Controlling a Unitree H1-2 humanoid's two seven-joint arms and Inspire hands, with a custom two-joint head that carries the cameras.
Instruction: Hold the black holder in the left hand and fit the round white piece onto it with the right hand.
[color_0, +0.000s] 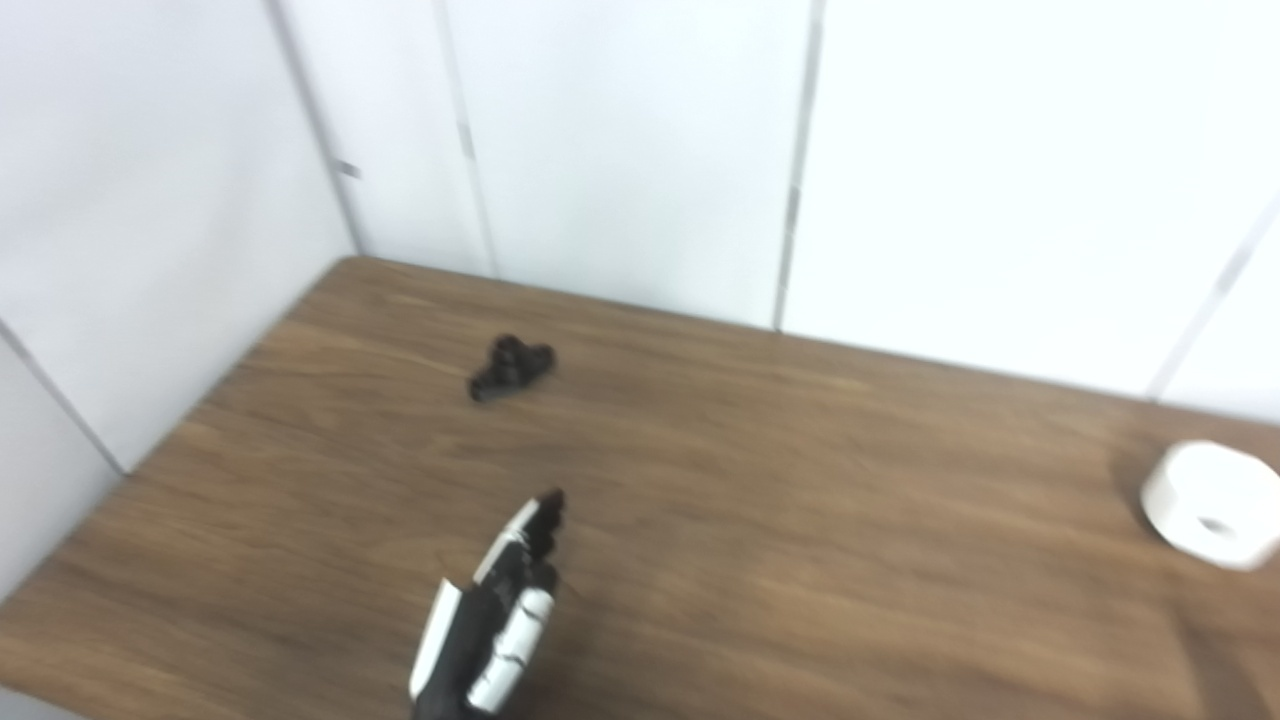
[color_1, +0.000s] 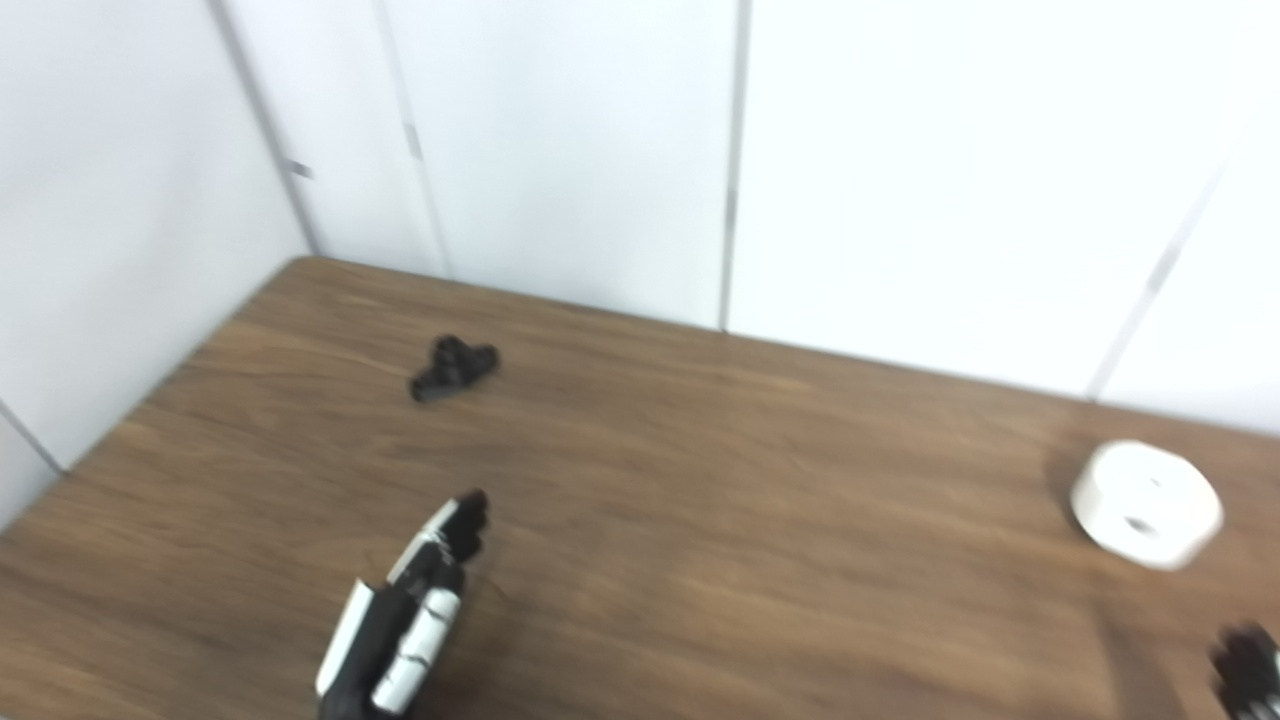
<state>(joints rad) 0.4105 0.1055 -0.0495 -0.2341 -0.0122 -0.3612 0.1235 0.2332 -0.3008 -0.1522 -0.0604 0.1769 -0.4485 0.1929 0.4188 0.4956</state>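
Meanwhile, the left hand (color_0: 490, 620) is hovering low over the wooden table (color_0: 800, 520), fingers stretched forward and holding nothing. Beyond its fingertips, apart from them, the black holder (color_0: 511, 367) is lying on the table near the white wall panels (color_0: 620, 150). Far right, the round white piece (color_1: 1146, 504) is sitting untouched. Only a blurred edge of the right hand (color_1: 1248, 670) is showing, so its finger state cannot be told.

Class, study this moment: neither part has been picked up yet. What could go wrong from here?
1. The black holder is small and lies loose on the table, ahead of the left hand; a poor approach might push it away rather than grasp it.
2. The round white piece sits near the table's right side; the right hand, barely in view, could nudge it toward the edge.
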